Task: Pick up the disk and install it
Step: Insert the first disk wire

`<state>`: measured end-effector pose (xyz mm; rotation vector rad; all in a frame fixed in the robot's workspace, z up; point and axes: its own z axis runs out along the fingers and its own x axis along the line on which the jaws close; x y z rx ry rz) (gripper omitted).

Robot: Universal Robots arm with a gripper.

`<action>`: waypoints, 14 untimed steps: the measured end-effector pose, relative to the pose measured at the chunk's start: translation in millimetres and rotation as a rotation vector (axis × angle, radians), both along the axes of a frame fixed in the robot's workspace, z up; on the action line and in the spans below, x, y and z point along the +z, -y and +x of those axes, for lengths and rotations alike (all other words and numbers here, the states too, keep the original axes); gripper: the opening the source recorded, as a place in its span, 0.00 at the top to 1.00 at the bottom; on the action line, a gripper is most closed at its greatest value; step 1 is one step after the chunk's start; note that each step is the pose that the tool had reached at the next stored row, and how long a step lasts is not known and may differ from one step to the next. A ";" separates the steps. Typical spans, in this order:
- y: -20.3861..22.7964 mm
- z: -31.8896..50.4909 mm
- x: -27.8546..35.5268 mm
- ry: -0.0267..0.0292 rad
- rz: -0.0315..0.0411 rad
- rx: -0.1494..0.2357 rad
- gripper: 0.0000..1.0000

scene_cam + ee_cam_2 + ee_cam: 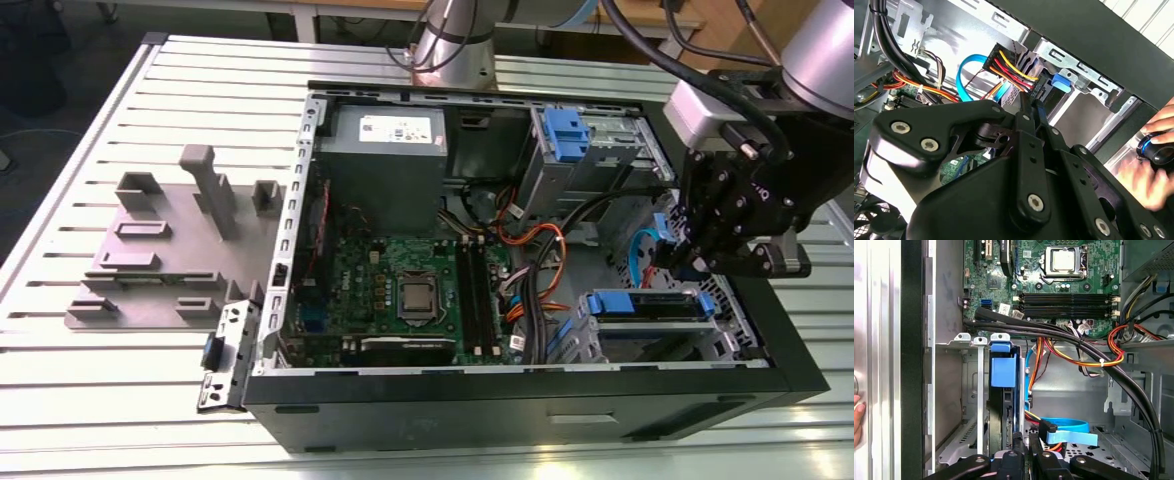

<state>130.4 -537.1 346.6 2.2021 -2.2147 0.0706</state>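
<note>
Okay, so the disk [650, 303] is sitting edge-up inside the drive bay [594, 345] of the open computer case [534, 400]. In the first wrist view its blue end tab [1003, 371] sticks out at the bay's mouth. The gripper [691, 265] hangs just above the bay, close over the disk. Its fingers [1025, 125] look clenched together with a cable connector between them. A bundle of red, yellow and black wires [1011, 70] runs right beside the bay.
</note>
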 end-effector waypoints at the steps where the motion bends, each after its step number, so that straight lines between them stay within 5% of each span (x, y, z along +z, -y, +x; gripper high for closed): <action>1: 0.0 0.0 0.0 0.0000 0.0000 0.000 0.84; 10: 0.6 -1.3 -0.3 0.0015 -0.0001 0.000 0.84; 14: 0.6 -6.1 -1.2 0.0126 0.0000 0.000 0.84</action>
